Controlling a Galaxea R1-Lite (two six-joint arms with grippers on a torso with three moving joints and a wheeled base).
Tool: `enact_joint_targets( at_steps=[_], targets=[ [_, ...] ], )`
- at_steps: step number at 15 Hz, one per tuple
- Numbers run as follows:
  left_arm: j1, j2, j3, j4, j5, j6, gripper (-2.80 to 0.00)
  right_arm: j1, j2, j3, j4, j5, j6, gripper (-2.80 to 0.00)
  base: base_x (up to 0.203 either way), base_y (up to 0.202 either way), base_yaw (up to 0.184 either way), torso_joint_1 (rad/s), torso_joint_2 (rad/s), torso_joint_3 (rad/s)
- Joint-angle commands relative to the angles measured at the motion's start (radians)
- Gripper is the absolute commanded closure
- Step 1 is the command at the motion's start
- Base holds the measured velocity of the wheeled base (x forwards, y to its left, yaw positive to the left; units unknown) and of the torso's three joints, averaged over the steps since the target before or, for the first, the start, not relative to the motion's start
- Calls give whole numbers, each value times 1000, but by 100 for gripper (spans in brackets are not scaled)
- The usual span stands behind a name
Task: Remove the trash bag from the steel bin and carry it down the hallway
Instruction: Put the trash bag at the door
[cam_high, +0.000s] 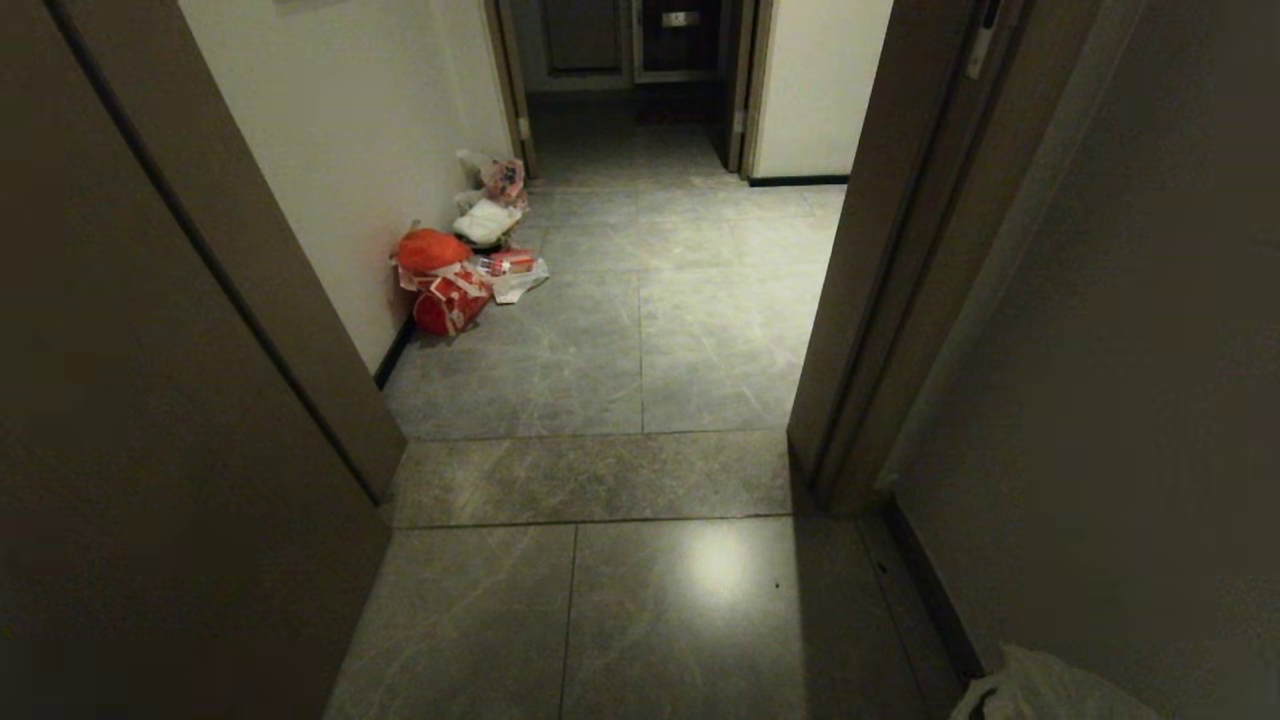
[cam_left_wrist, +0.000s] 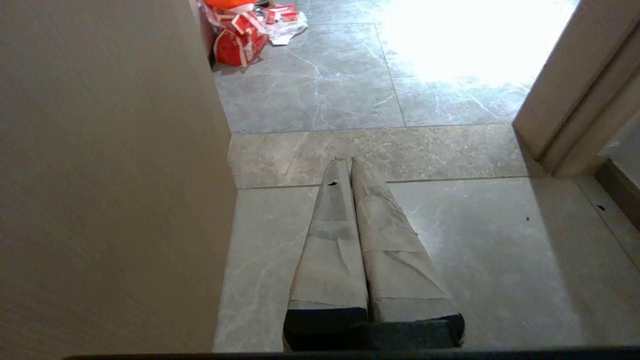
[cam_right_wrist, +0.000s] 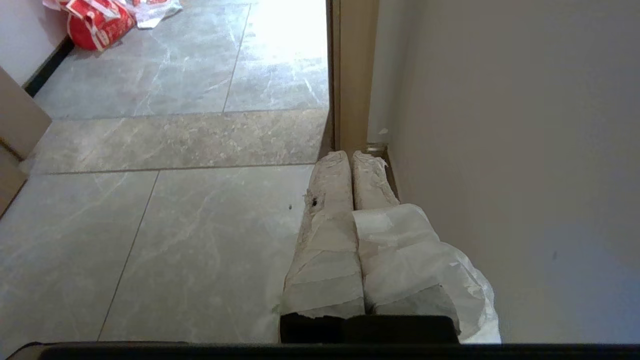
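The trash bag (cam_right_wrist: 425, 250) is thin, crinkled whitish plastic. It comes out from between the fingers of my right gripper (cam_right_wrist: 350, 154) and drapes over one taped finger, close to a cream wall. A corner of the bag (cam_high: 1050, 690) shows at the head view's lower right edge. My right gripper is shut on it. Above the grey tiles my left gripper (cam_left_wrist: 348, 160) is shut and holds nothing. The hallway (cam_high: 650, 330) with grey marbled tiles runs ahead beyond a doorway. The steel bin is out of view.
A dark door frame (cam_high: 870, 300) stands on the right and a door panel (cam_high: 200, 350) on the left. Against the left wall lie a red bag (cam_high: 450, 300) and white bags (cam_high: 487, 220). Dark doors (cam_high: 620, 40) close the far end.
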Motion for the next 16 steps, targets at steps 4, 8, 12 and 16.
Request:
enact_joint_targets(
  at_steps=[4,8,12,16],
  targets=[
    [1,0,0,1,1,-1,0,0,0,0,0,0,0,0,0,0,0,0,0,0],
    [1,0,0,1,1,-1,0,0,0,0,0,0,0,0,0,0,0,0,0,0],
    [1,0,0,1,1,-1,0,0,0,0,0,0,0,0,0,0,0,0,0,0],
    [1,0,0,1,1,-1,0,0,0,0,0,0,0,0,175,0,0,1,3,5]
  ],
)
